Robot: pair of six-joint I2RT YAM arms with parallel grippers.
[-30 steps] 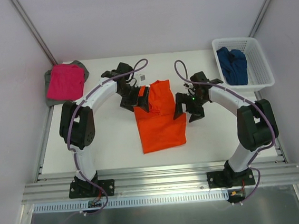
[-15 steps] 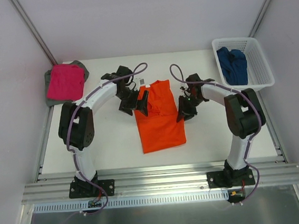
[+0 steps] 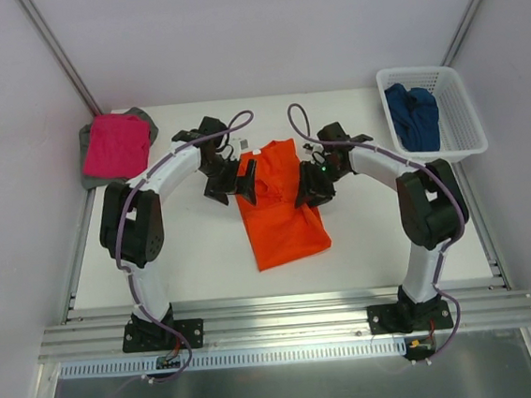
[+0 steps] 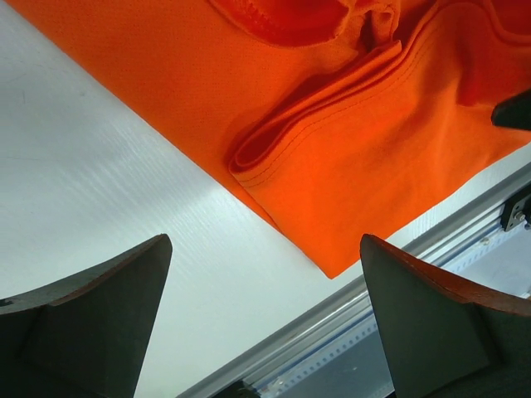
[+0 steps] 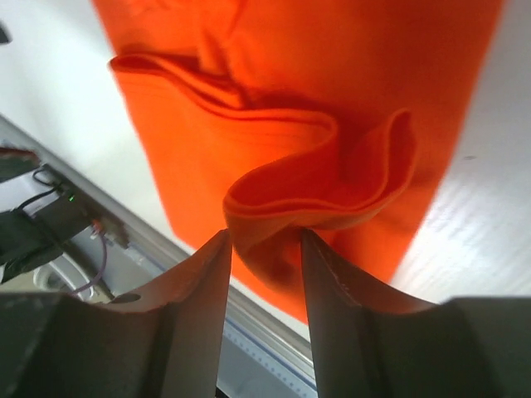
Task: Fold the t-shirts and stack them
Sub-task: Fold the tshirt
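Note:
The orange t-shirt (image 3: 281,218) lies part-folded in the middle of the table, its top end bunched. My right gripper (image 3: 310,189) is at the shirt's right edge. The right wrist view shows that gripper (image 5: 264,236) part open at a raised fold of the orange t-shirt (image 5: 315,66). My left gripper (image 3: 231,179) hovers just off the shirt's left edge. In the left wrist view it (image 4: 263,239) stands wide open over bare table, with the orange t-shirt (image 4: 373,141) beyond its fingers. A pink t-shirt (image 3: 114,144) lies folded on a grey one (image 3: 87,165) at the back left. A dark blue t-shirt (image 3: 413,115) sits in the basket.
The white lattice basket (image 3: 468,146) stands at the back right corner. A metal rail (image 3: 285,305) runs along the table's near edge, in front of the two arm bases. Frame posts rise at both back corners.
My right gripper went from open to part open at the orange shirt's right edge and moved left with it. The left gripper drew back a little to the left, still open.

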